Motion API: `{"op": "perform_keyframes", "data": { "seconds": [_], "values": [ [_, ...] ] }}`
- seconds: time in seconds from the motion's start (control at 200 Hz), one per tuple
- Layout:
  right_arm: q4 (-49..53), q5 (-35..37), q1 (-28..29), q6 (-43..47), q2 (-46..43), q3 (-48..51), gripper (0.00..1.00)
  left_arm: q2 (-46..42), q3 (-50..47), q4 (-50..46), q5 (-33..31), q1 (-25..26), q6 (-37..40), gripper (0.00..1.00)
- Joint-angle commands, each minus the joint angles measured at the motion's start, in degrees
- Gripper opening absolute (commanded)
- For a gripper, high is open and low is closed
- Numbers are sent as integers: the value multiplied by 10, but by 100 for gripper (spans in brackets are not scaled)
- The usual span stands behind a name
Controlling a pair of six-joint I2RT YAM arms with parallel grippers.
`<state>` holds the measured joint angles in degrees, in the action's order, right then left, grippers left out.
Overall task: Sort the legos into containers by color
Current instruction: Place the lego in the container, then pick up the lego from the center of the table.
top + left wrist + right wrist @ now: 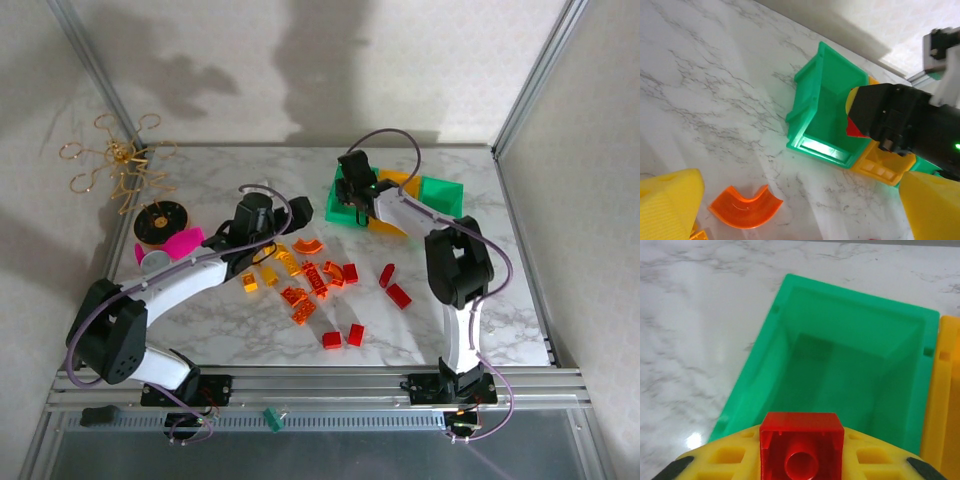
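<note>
Overhead, the right tool hangs above the left green bin, the end one of three joined containers at the far right of the table. Loose legos in red, orange and yellow, some of them curved, lie scattered mid-table, well apart from the bins. The left tool sits over the far edge of that scatter.

From the left wrist, the left tool's yellow fingers stand wide with nothing between them. A glossy, translucent orange curved lego lies on the marble near one finger. Beyond it, the right tool pinches a red lego over the green bin, which adjoins the orange-yellow bin.

From the right wrist, the red lego is a small square brick with a round hollow facing the camera. It is clamped against the yellow pads, above the green bin's open interior.
</note>
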<state>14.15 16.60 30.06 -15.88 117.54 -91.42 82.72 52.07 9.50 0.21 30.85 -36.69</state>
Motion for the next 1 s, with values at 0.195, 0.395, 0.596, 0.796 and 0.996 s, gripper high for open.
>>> {"op": "perform_keyframes", "data": {
  "seconds": [0.195,0.395,0.596,0.796,0.996],
  "values": [
    [30,28,-3,20,1,-53,50,7,12,15,17,-10,3,100],
    [29,-3,27,18,-95,53,56,-19,-7,10,42,-6,5,100],
    [44,-39,45,-32,-193,196,63,-59,-53,-20,54,2,-5,100],
    [48,-60,76,-90,-250,312,70,-89,-88,-49,69,25,-17,100],
    [14,-96,94,-162,-249,378,75,-109,-123,-50,56,43,-31,100]
  ]
}}
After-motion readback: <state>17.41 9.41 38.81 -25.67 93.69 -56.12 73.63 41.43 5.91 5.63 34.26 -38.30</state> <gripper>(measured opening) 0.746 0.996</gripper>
